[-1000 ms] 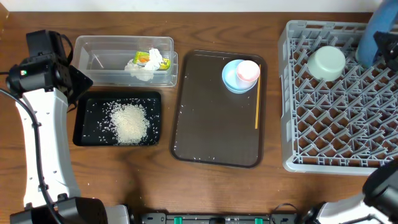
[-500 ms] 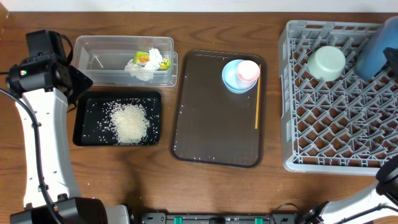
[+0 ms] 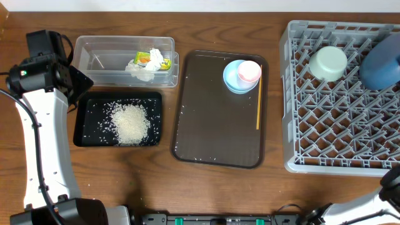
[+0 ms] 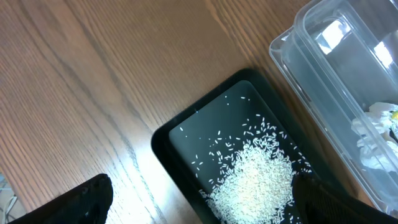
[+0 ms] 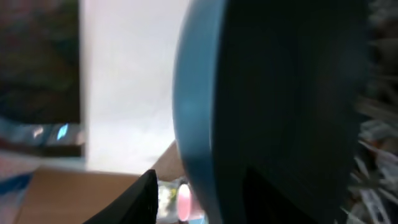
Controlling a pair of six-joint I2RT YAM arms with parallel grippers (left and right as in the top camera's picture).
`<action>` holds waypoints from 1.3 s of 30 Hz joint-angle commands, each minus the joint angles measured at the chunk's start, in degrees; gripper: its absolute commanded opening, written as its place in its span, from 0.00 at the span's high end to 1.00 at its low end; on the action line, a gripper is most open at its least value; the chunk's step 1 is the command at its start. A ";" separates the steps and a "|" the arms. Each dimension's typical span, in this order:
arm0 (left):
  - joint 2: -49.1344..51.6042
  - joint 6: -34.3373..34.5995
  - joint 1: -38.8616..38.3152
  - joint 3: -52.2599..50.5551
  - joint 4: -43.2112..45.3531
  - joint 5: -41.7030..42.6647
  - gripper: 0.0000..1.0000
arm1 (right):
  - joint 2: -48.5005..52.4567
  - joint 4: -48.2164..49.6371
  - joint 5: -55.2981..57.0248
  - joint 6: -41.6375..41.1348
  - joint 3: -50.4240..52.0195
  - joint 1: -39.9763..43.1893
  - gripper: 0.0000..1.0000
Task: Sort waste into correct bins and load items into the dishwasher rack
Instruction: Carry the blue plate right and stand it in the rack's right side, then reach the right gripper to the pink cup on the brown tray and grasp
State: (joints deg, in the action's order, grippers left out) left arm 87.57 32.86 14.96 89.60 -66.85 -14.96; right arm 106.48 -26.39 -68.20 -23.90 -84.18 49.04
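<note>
My right gripper [image 5: 205, 186] is opening at the rim of the large dark blue bowl [image 3: 381, 62], which sits low over the right side of the grey dishwasher rack [image 3: 337, 131]. The mint-green bowl [image 3: 329, 63] lies in the rack. The pink cup [image 3: 249, 71] stands in the small light blue bowl [image 3: 232, 80] beside the orange stick [image 3: 259, 103]. My left gripper [image 4: 205, 205] is open and empty above the table beside the black tray [image 3: 84, 134] of rice. Tissue [image 3: 142, 70] and the wrapper [image 3: 150, 57] lie in the clear tub [image 3: 100, 62].
The brown serving tray [image 3: 212, 131] lies mid-table with a few stray rice grains on it. The left arm's white link runs down the table's left side. Bare wood shows between the serving tray and the rack.
The dark blue bowl has moved down and toward the front over the rack's right side and tipped flatter. The left arm has not moved.
</note>
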 commanded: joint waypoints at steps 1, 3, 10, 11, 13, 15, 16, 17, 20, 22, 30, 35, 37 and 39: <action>0.09 0.46 0.24 0.17 -0.17 -0.28 0.06 | -8.17 -4.48 14.32 3.58 -0.35 0.50 0.55; 0.09 0.46 0.24 0.17 -0.20 -0.28 0.06 | -11.74 -8.04 23.56 4.26 -0.35 0.39 0.54; 0.09 0.46 0.24 0.17 -0.17 -0.28 0.06 | -21.53 -11.74 40.59 3.69 -0.35 0.48 0.41; 0.09 0.44 0.24 0.17 -0.17 -0.28 0.06 | -22.34 -11.78 40.94 3.50 -0.35 0.44 0.38; 0.09 0.46 0.24 0.17 -0.17 -0.28 0.06 | -23.91 -11.78 40.98 3.10 -0.35 0.39 0.34; 0.09 0.44 0.24 0.17 -0.17 -0.28 0.06 | -24.92 -11.78 40.59 2.69 -0.35 0.24 0.34; 0.09 0.46 0.24 0.17 -0.17 -0.28 0.06 | -25.35 -11.80 40.30 2.67 -0.35 0.00 0.34; 0.09 0.46 0.24 0.17 -0.17 -0.28 0.06 | -25.86 -12.07 40.35 2.38 -0.35 -0.46 0.34; 0.09 0.44 0.24 0.17 -0.17 -0.28 0.06 | -26.77 -12.37 40.30 1.16 -0.37 -2.58 0.34; 0.09 0.44 0.24 0.17 -0.20 -0.28 0.06 | -27.28 -12.39 40.11 1.20 -0.37 -4.79 0.35; 0.09 0.46 0.24 0.17 -0.17 -0.28 0.06 | -28.13 -8.90 28.09 5.44 -0.37 -21.20 0.01; 0.09 0.46 0.24 0.17 -0.17 -0.28 0.06 | -27.54 3.04 17.09 5.51 -0.37 -33.83 0.23; 0.09 0.46 0.24 0.17 -0.17 -0.28 0.06 | -27.15 5.09 21.29 5.57 -0.37 -39.36 0.33; 0.09 0.46 0.24 0.17 -0.17 -0.28 0.06 | -26.45 4.52 29.55 6.23 -0.37 -45.18 0.37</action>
State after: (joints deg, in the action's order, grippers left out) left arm 87.57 32.86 14.96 89.60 -66.89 -14.96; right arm 79.75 -21.58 -44.16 -18.90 -84.25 10.04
